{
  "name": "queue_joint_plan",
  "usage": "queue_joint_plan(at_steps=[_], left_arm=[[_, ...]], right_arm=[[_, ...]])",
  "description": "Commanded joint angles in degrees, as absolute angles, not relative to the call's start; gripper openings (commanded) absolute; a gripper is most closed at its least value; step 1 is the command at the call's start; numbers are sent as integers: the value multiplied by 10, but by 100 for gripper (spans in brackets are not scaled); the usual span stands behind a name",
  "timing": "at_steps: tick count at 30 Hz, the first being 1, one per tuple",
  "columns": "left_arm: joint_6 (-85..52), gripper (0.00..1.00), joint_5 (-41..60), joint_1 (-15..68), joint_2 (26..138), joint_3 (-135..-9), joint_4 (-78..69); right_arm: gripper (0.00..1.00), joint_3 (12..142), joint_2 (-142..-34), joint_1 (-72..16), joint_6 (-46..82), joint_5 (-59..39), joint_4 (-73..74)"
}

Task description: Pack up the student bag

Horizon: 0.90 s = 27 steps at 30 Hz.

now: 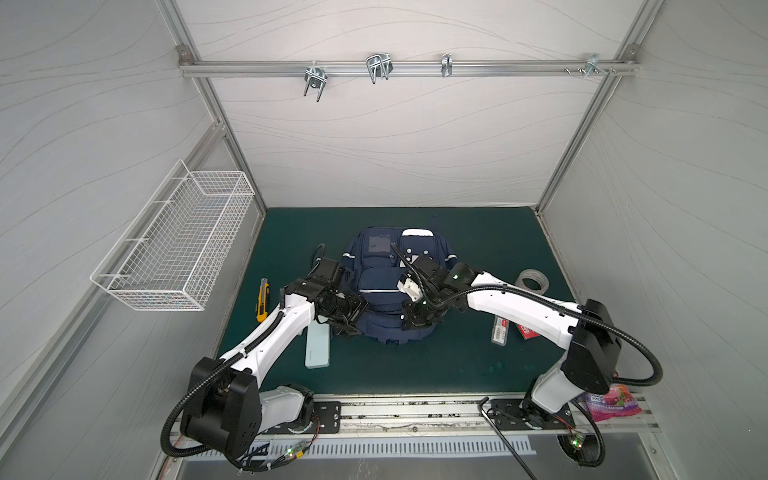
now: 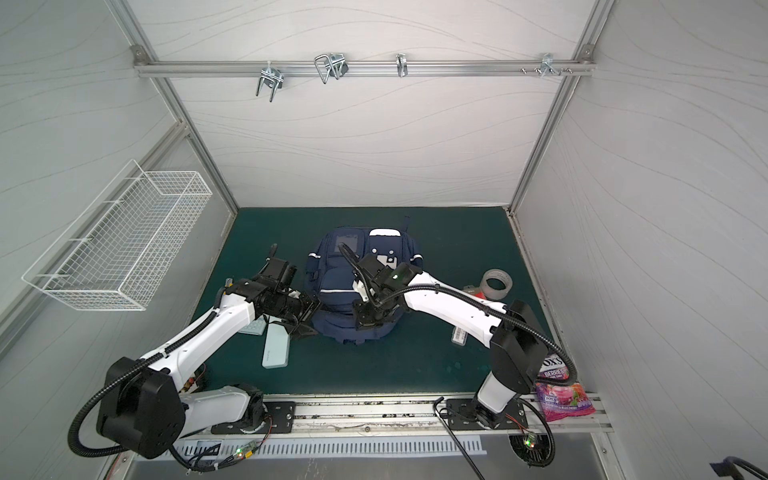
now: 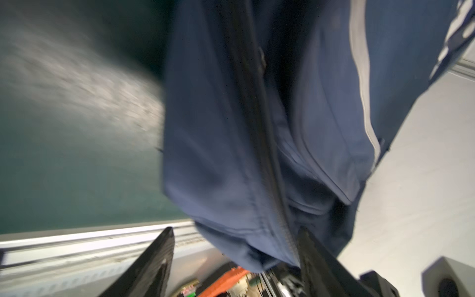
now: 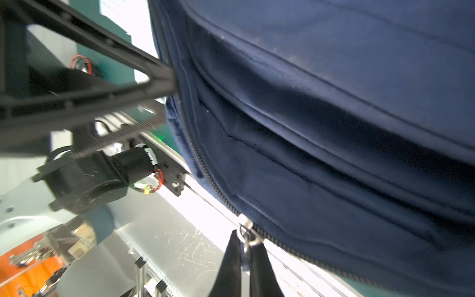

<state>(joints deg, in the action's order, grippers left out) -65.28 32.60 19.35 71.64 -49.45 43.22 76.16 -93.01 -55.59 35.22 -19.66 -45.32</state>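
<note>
The student bag point(image 1: 376, 282) point(image 2: 332, 282), a navy backpack with white stripes, lies flat in the middle of the green mat point(image 1: 478, 249) in both top views. My right gripper point(image 4: 245, 240) point(image 1: 409, 320) is at the bag's near edge, shut on the metal zipper pull point(image 4: 245, 228). My left gripper point(image 3: 235, 231) point(image 1: 347, 324) is open at the bag's near left corner. A fold of the bag point(image 3: 231, 128) hangs between its spread fingers. In the right wrist view one of the left gripper's fingers point(image 4: 159, 77) touches the bag's side by the zipper.
A pale blue case point(image 1: 318, 347) and a yellow utility knife point(image 1: 262, 300) lie left of the bag. A tape roll point(image 1: 533, 280), a small pack point(image 1: 500, 330) and a red item point(image 1: 527, 331) lie right. A candy bag point(image 1: 615, 401) sits on the front rail. A wire basket point(image 1: 174, 245) hangs on the left wall.
</note>
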Motion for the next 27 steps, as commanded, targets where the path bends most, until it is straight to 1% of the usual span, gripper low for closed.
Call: queue_joint_plan(at_steps=[1, 3, 6, 10, 12, 17, 21, 27], left_arm=[[-725, 77, 346, 218, 725, -522, 377], [-748, 76, 344, 227, 728, -519, 349], [-758, 72, 330, 237, 739, -523, 340], [-767, 56, 335, 245, 766, -520, 306], [-763, 33, 338, 246, 779, -523, 302], [-721, 0, 307, 245, 793, -545, 347], [-661, 0, 261, 241, 798, -571, 413], [-576, 0, 186, 214, 786, -586, 483]], right_arm=[[0, 788, -934, -556, 348, -236, -431], [0, 796, -933, -556, 350, -235, -449], [0, 804, -932, -558, 354, -241, -478], [0, 802, -930, -562, 368, -263, -503], [0, 801, -932, -564, 373, -271, -520], [0, 785, -918, -563, 367, -233, -559], [0, 773, -901, -545, 347, -201, -597], [0, 727, -864, -473, 322, -168, -624]])
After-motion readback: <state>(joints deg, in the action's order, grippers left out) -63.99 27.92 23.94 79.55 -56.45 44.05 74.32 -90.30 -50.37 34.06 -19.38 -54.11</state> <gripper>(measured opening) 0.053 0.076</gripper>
